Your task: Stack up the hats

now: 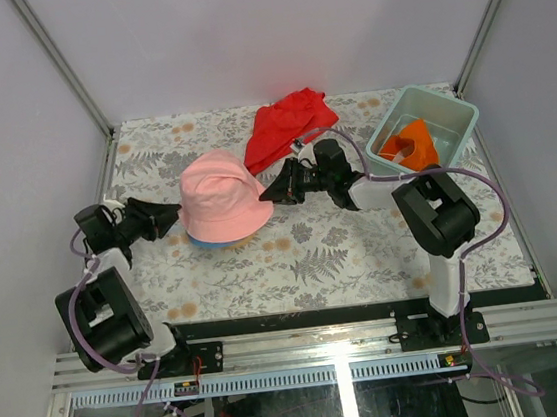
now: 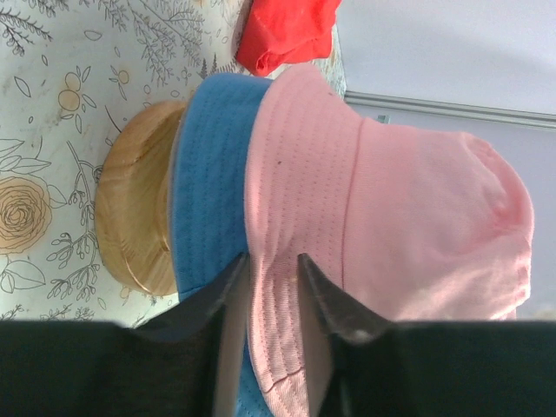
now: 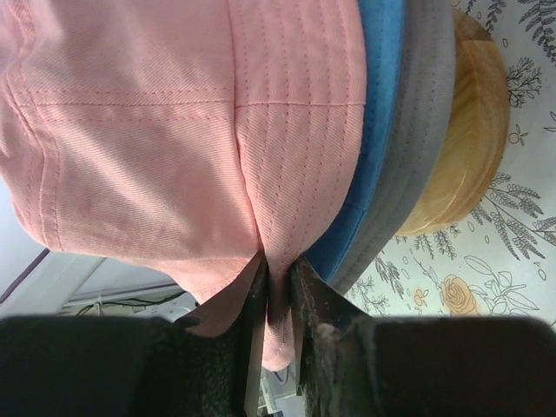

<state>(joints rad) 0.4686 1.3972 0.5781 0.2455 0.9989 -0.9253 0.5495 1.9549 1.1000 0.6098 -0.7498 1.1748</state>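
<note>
The pink hat [image 1: 220,200] sits on top of a stack on the wooden stand [image 2: 135,217]. Under it are the blue hat [image 3: 378,113] and the grey hat [image 3: 421,130]. My left gripper [image 1: 175,218] is at the pink brim's left side. In the left wrist view the gripper [image 2: 271,261] has the brim filling the narrow gap between its jaws. My right gripper [image 1: 267,195] is at the brim's right side. In the right wrist view the gripper [image 3: 278,265] has the brim between its jaws. The orange hat [image 1: 414,143] lies in the teal bin [image 1: 454,118].
A crumpled red cloth [image 1: 284,125] lies behind the stack at the back of the floral table [image 1: 314,255]. The teal bin stands at the back right, close to the right arm. Grey walls enclose the table.
</note>
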